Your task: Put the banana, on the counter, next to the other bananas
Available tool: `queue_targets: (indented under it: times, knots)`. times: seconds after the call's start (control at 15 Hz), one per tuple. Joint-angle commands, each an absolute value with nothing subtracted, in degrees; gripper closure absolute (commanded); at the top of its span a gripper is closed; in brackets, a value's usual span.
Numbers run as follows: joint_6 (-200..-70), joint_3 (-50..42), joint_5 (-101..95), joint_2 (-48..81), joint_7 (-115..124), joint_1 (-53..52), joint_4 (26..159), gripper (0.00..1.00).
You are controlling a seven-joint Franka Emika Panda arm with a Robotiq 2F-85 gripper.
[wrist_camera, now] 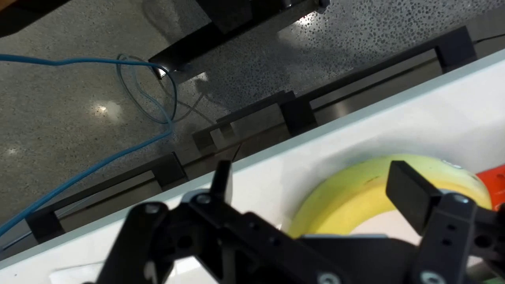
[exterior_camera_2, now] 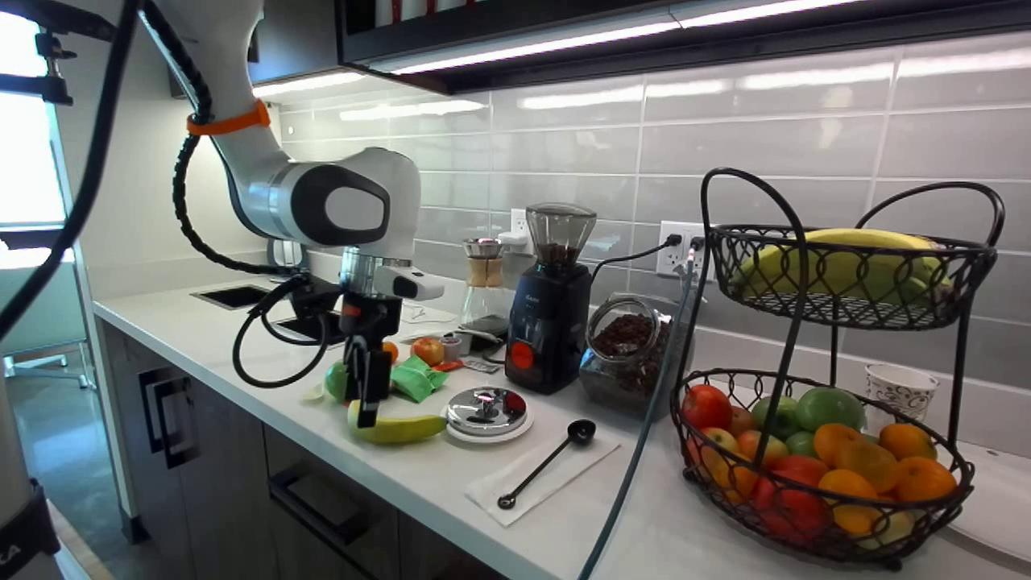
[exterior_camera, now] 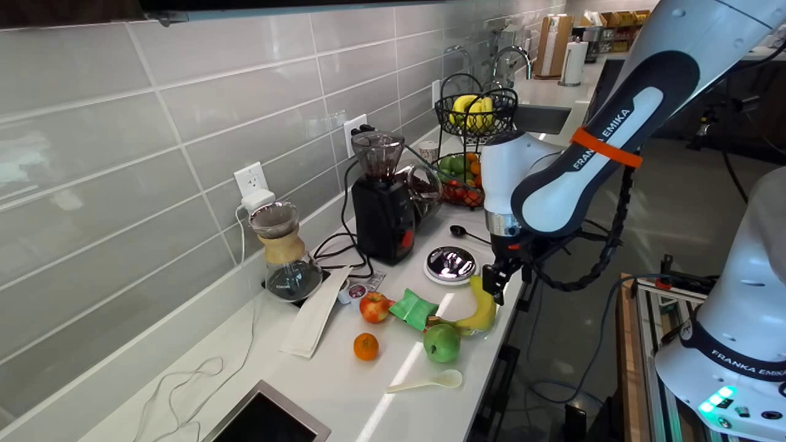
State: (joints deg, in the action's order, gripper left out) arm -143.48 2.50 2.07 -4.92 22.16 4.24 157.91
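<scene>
White "FRANKA EMIKA" arm point(exterior_camera: 638, 104), claw point(wrist_camera: 315, 184) agape near yellow banana point(exterior_camera: 481, 316).

Strip lighting point(exterior_camera_2: 564, 43) glows over a gray tiled wall point(exterior_camera_2: 765, 145).

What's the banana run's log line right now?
Gripper open near banana; banana on counter, not held; other bananas in upper basket; placement not done

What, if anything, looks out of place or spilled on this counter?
The single banana looks out of place: it lies loose on the counter near its front edge, while the other bananas sit in the upper wire basket. I see no spill.
</scene>
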Motion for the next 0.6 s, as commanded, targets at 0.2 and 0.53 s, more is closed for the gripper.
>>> queue_targets:
  times: [0.2,0.53]
  knots:
    - [-151.7,2.3,-4.1,-0.7,27.9,2.3,157.8,0.00]
    - [-157.2,1.4,-8.9,1.9,32.7,2.0,157.8,0.00]
